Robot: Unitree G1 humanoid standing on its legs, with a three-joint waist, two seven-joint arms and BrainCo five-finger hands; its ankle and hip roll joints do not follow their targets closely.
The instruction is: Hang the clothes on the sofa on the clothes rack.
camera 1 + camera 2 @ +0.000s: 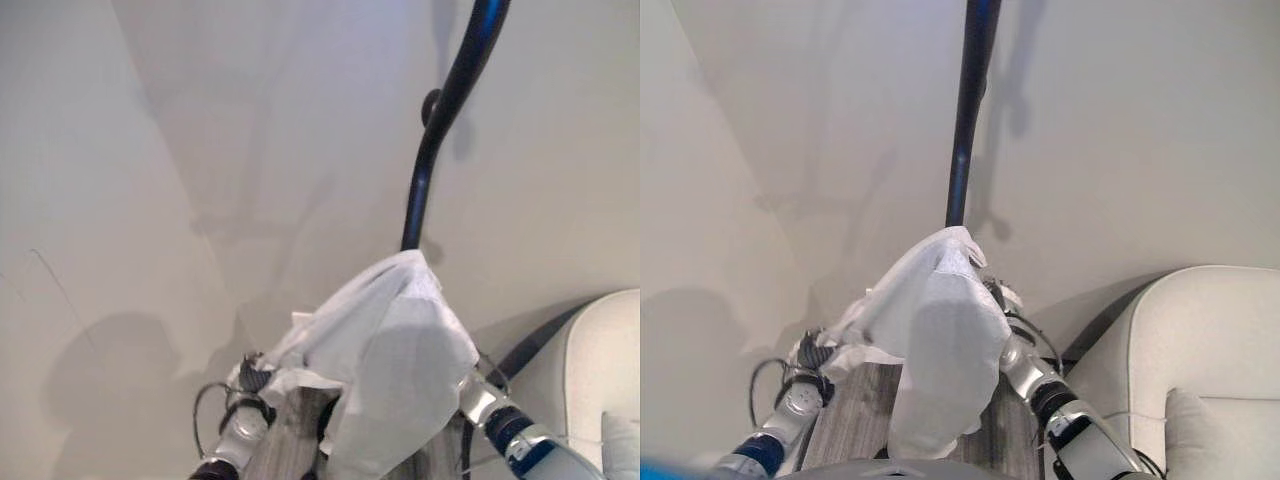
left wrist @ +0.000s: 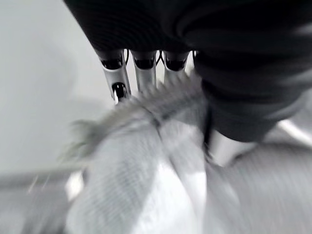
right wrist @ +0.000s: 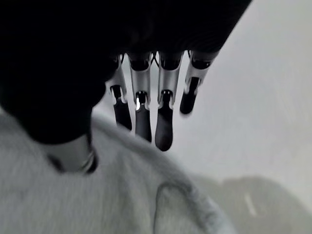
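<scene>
A white garment (image 1: 400,350) hangs bunched and lifted between my two hands, its top touching the black clothes rack pole (image 1: 440,130), which rises curved against the pale wall. My left hand (image 1: 248,380) grips the garment's left corner; the left wrist view has its fingers (image 2: 117,78) curled into the hem of the garment (image 2: 146,161). My right hand is under the cloth's right side. In the right wrist view its fingers (image 3: 165,122) stretch out straight above the garment (image 3: 97,195), with the thumb against the cloth.
A cream sofa (image 1: 1200,340) with a cushion (image 1: 1195,430) stands at the lower right, close to my right arm. Pale walls meet in a corner at the left. A strip of grey wood floor (image 1: 855,420) shows below the garment.
</scene>
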